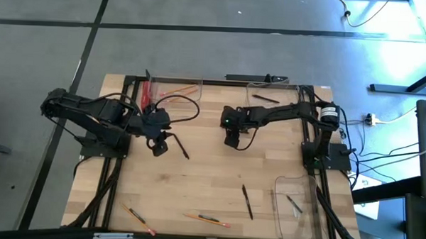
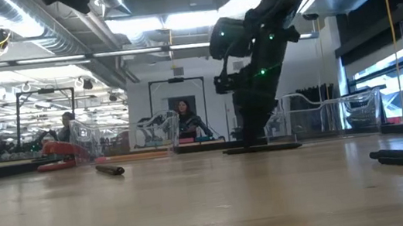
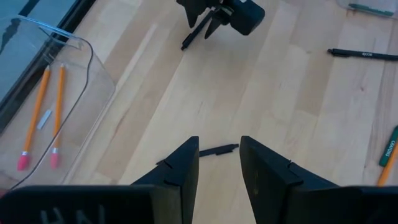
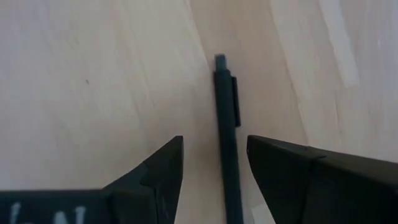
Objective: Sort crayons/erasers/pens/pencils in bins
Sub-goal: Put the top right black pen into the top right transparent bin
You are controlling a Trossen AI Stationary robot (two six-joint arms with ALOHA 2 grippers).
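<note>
Pens (image 1: 247, 201) and pencils (image 1: 206, 219) mostly lie loose on the tabletop (image 1: 204, 183); we see a few already in the bins (image 1: 295, 207), so we judge sorting far from done. The right claw (image 4: 214, 163) straddles one pen (image 4: 226, 124), fingers spread. The left claw (image 3: 219, 163) hovers released over another (image 3: 217, 150).

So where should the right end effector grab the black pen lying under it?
Mid-barrel, from straight above. The slim black pen lies flat on the wooden table, running lengthwise between the open right end effector, so the fingers close across its narrow width, below the clip.
</note>
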